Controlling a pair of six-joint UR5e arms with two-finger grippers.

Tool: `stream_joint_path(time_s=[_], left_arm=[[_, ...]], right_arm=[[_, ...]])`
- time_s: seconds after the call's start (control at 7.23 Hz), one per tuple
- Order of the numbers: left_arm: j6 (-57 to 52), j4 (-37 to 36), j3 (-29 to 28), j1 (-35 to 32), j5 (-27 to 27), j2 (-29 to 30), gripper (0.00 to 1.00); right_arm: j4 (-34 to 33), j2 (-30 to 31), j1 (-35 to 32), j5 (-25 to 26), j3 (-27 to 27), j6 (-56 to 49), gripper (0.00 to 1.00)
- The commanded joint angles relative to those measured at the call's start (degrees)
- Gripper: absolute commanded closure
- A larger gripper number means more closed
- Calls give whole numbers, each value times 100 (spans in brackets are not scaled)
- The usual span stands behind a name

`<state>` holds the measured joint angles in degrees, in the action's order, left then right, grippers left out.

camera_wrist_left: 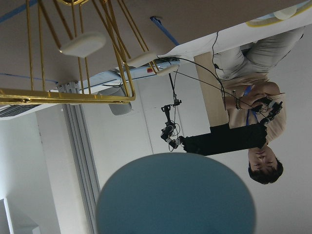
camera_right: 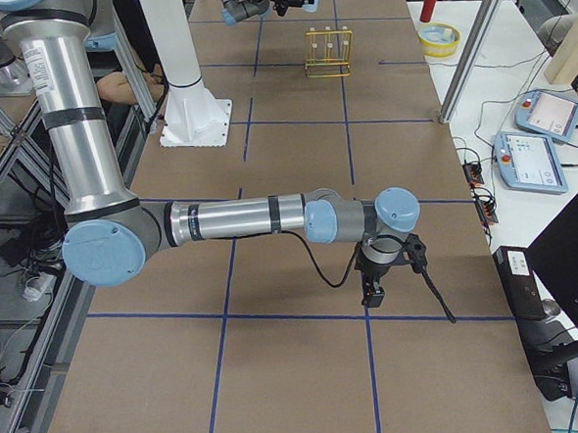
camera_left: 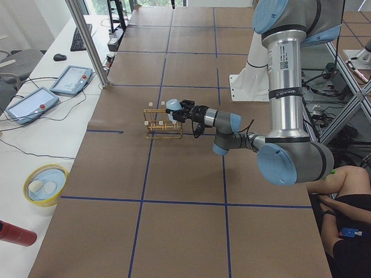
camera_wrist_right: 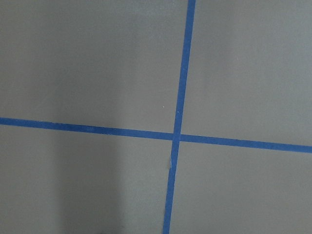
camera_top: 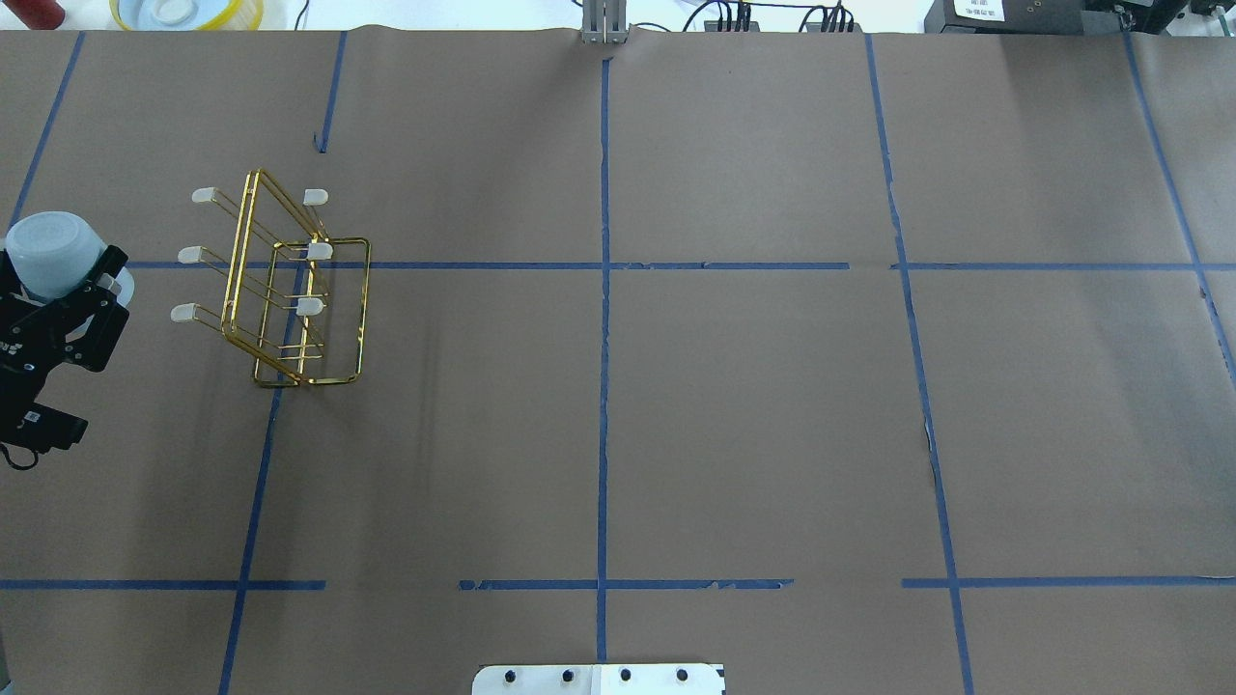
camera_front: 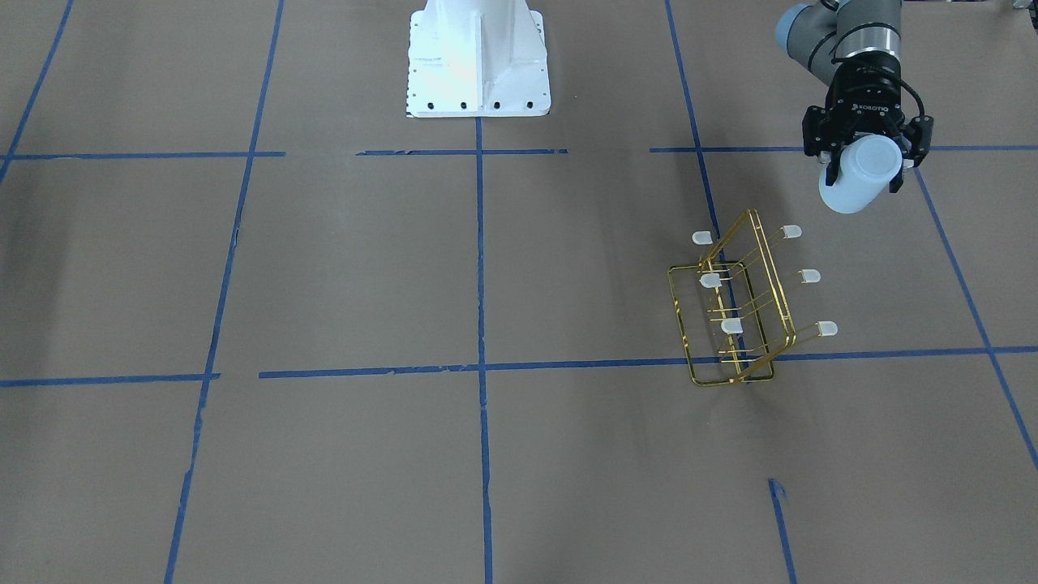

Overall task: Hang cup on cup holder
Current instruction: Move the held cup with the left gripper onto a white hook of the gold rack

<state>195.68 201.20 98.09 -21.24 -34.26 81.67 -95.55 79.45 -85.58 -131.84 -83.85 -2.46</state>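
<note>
My left gripper (camera_front: 868,161) is shut on the pale blue-white cup (camera_front: 853,185) and holds it upside down, above the table. The gold wire cup holder (camera_front: 734,320) stands on the table with whitish caps on its prongs, apart from the cup. In the overhead view the cup (camera_top: 50,253) is left of the holder (camera_top: 290,299), level with its left-side prongs. The left wrist view shows the cup's round end (camera_wrist_left: 175,195) below the holder's frame (camera_wrist_left: 73,95). My right gripper (camera_right: 374,282) hangs low over bare table far from both; it is open.
The white robot base (camera_front: 478,61) stands at the table's middle edge. Blue tape lines (camera_top: 603,290) grid the brown table. A yellow bowl (camera_top: 188,12) sits beyond the far edge. Operator consoles (camera_left: 32,104) lie on the side bench.
</note>
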Motion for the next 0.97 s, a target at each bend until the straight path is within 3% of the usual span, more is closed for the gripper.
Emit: stream_joint_path(time_s=[0.0, 0.28, 0.83], left_arm=[[173, -2, -193, 172, 559, 348, 100], [216, -1, -570, 260, 894, 735, 100], [217, -10, -931, 261, 1062, 1087, 100]], right_arm=[[2, 0, 7, 0, 0, 0, 0], [2, 0, -2, 0, 0, 0, 0], [-7, 0, -2, 0, 0, 0, 0]])
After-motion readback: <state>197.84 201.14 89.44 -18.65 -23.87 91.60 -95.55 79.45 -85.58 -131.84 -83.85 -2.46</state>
